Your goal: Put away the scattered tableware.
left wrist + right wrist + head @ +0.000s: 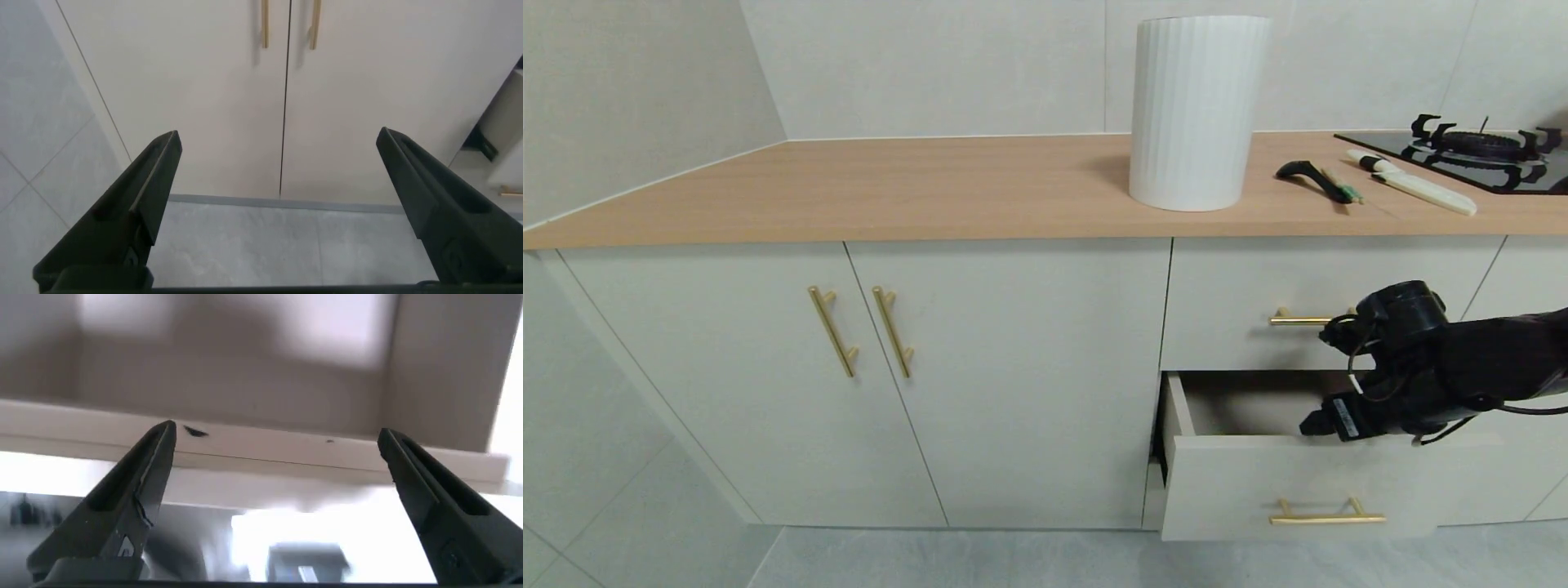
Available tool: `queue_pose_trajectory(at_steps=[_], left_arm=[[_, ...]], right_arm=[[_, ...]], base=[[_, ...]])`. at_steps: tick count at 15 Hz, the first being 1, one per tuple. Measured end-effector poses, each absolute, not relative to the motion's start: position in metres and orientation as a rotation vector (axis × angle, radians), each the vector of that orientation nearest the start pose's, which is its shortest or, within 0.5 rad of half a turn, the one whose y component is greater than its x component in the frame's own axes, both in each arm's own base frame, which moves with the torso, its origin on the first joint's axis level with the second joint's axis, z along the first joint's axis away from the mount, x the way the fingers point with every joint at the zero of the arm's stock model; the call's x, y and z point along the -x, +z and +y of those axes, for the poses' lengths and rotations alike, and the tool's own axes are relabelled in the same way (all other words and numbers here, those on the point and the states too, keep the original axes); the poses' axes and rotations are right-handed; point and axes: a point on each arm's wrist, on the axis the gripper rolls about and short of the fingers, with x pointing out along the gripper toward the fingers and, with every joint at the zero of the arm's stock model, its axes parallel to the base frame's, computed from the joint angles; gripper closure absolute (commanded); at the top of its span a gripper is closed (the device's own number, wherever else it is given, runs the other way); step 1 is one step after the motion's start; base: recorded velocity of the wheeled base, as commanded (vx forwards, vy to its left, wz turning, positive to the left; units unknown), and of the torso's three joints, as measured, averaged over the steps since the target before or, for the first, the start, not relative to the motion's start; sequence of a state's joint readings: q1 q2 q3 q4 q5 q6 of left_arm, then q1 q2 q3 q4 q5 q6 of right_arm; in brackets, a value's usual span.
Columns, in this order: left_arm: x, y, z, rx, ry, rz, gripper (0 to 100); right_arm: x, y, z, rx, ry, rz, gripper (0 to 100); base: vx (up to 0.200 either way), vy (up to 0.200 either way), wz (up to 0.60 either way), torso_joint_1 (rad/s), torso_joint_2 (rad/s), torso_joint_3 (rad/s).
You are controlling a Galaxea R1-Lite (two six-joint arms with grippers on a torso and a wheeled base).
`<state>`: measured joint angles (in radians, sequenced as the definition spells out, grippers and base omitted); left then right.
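Hovering right gripper [275,434], jaws spread, empty, at pulled-out drawer [1241,482] readied for storage | left gripper [278,137] released, facing cabinet doors [368,98] | knife [1417,186], black-handled utensil [1311,175] lying on countertop [931,188] beside stove [1478,151]

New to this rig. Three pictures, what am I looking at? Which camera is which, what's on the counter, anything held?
It is a two-armed robot on wheels. The wide picture comes from its head: a wooden counter bears a white ribbed canister, a black-handled utensil, a white knife and a hob. The right arm sits at the open lower drawer. The other two come from wrist cameras. The left pincer faces the cabinet doors, open and empty; the right pincer faces the drawer, open and empty.
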<state>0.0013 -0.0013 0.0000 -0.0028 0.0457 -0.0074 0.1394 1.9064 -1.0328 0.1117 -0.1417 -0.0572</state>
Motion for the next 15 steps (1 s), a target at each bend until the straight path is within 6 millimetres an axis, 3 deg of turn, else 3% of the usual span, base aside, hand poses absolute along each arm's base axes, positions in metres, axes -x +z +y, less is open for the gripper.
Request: queue_pose_trajectory(at_steps=[6, 9, 12, 15], left_arm=[[0.023, 0.076, 0.001, 0.008, 0.047, -0.004, 0], [0.023, 0.076, 0.001, 0.008, 0.047, -0.004, 0], [0.023, 0.076, 0.001, 0.008, 0.047, -0.004, 0], [0.023, 0.076, 0.001, 0.008, 0.047, -0.004, 0]], right_arm=[[-0.26, 0.156, 0.052, 0.328, 0.138, 1.24, 0], [-0.256, 0.179, 0.061, 0.328, 0.159, 1.117, 0], [-0.263, 0.172, 0.063, 0.328, 0.159, 1.129, 0], [-0.281, 0.146, 0.068, 0.339, 0.157, 1.192, 0]], base=[[0.0, 0.0, 0.0, 0.0, 0.0, 0.0], [0.0, 0.0, 0.0, 0.0, 0.0, 0.0], [0.0, 0.0, 0.0, 0.0, 0.0, 0.0], [0.0, 0.0, 0.0, 0.0, 0.0, 0.0]])
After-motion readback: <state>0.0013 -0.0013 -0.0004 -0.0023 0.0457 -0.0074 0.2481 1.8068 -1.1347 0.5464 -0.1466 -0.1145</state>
